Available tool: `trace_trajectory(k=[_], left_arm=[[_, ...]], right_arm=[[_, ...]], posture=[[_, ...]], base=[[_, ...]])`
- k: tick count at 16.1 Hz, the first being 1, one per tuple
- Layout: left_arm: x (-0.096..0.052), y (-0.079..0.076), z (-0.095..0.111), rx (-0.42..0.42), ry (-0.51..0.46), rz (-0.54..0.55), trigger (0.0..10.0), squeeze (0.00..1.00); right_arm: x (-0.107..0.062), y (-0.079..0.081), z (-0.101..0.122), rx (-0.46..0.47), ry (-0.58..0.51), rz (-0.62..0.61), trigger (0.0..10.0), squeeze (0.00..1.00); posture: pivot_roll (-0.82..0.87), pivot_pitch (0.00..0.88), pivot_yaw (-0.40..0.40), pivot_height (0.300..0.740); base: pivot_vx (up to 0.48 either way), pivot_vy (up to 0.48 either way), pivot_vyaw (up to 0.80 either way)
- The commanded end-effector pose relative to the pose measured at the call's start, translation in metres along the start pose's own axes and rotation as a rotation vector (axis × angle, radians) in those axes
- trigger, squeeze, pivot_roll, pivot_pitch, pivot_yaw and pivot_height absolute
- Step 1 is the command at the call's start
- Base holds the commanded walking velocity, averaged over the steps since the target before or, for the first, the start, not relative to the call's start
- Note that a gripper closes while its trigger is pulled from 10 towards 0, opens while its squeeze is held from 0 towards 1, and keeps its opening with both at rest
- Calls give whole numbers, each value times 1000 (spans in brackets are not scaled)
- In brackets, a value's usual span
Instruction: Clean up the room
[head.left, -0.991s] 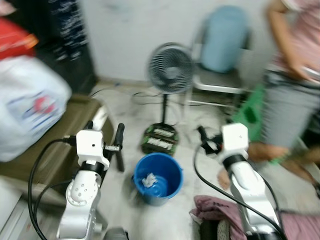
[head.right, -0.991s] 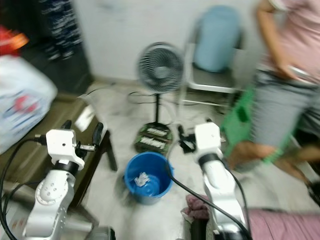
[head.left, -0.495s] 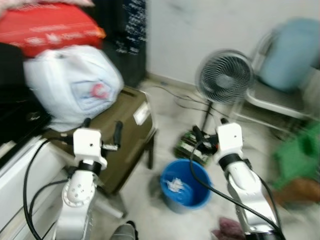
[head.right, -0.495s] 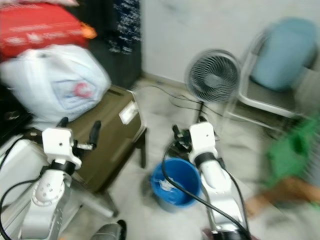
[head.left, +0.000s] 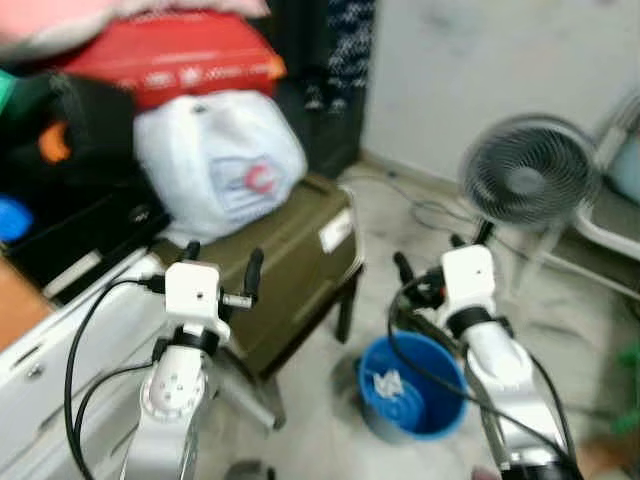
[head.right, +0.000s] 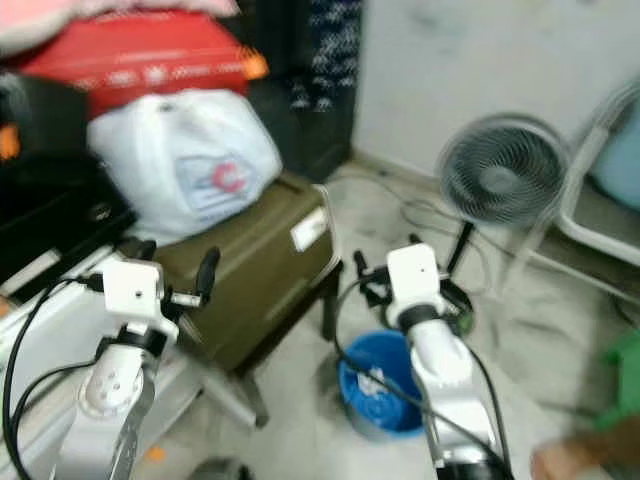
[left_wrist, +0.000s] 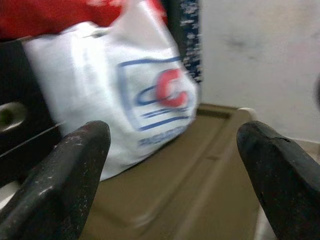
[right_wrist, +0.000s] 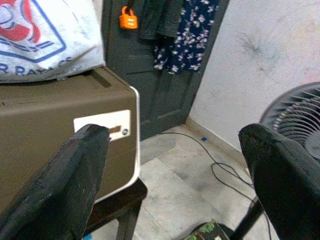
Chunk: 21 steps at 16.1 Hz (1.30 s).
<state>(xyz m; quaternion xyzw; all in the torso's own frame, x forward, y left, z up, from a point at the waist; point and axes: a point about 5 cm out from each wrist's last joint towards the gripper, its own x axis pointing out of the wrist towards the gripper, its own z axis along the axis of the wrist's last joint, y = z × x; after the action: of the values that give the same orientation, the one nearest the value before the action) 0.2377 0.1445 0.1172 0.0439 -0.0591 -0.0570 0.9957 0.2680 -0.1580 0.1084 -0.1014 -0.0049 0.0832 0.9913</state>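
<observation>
Scanning the room, we judge this a search step: both arms are raised in front of us with nothing held, and the head views are blurred, so we read the robot as on the move.

The left gripper (left_wrist: 167, 175) has its fingers spread wide and empty, pointing at a white bag (head.left: 218, 160) that sits on the olive case (head.left: 290, 265). A red bag (head.left: 175, 58) lies behind the white one.

The right gripper (right_wrist: 175, 170) is likewise wide open and empty, with the case's corner and label, a dark door (right_wrist: 150, 65) and the fan (head.left: 528, 180) ahead of it.

The blue bucket (head.left: 415, 385) stands on the floor just beside the case's leg, under the right arm, with some white scrap (head.left: 388, 383) inside; we take it as the bin for this cleanup. Cables (head.left: 420, 210) lie on the floor near the fan.

No loose litter can be made out on the floor; blur hides small stuff.

Next we think the move calls for settling the view, picking one target item, then lowering an open gripper onto it. Risk as we see it: the right arm's cable hangs close to the bucket rim.
</observation>
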Motion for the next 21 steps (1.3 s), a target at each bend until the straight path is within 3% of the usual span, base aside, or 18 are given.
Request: trace_trajectory(k=[1,21], left_arm=[[-2,4,-2,19,20,12,10000,0],[-1,9,3,91,34,-18,10000,0]], right_arm=[[2,5,2,10,-3,19,10000,0],[-3,6,-4,37,32,6,10000,0]], posture=[[-8,6,-27,740],[2,38,-25,740]], base=[[0,0,800],[0,0,800]])
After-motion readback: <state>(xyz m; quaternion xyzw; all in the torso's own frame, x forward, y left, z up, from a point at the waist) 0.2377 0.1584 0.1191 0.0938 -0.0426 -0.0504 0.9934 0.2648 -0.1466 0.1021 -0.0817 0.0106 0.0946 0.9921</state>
